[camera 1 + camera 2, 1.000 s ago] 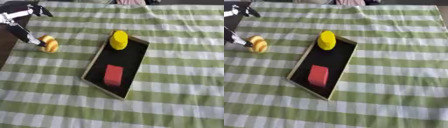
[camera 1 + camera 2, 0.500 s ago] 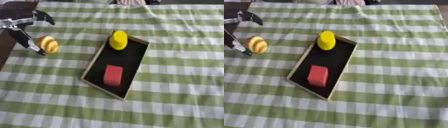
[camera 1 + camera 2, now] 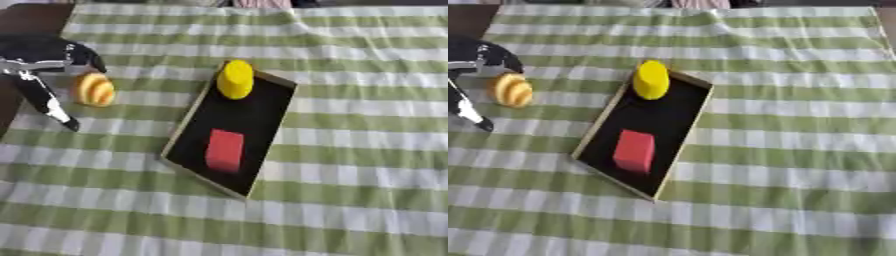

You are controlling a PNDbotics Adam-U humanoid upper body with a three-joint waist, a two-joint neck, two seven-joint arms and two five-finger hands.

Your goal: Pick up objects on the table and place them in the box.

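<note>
Since the earlier frames the left hand (image 3: pixel 39 75) has come down beside the orange ridged object (image 3: pixel 93 90), so a sliver of cloth now shows between the lower finger and the object, where a second ago that finger looked to be touching it. In the left eye view, the hand enters at nine o'clock, dark with silver joints, its fingers spread: one curves over the top of the object and one long finger points down toward five o'clock. The object lies just beside the hand on its three o'clock side, sitting between those two fingers but apparently not pinched. It is a small rounded lump, orange-yellow with pale ridges, its long axis running roughly three to nine. The box (image 3: pixel 194 131), a shallow black tray with a pale wooden rim, lies at the centre, tilted with its long axis from one to seven o'clock, and holds a yellow cylinder (image 3: pixel 235 79) at its far end and a red block (image 3: pixel 225 150) lower down. In the right eye view, the same hand (image 3: pixel 467 102) shows at the nine o'clock edge, fingers again apart, with the orange object just to its three o'clock side on the green checked tablecloth (image 3: pixel 798 125). The right hand shows in neither view, so the left is clearly the nearer.
</note>
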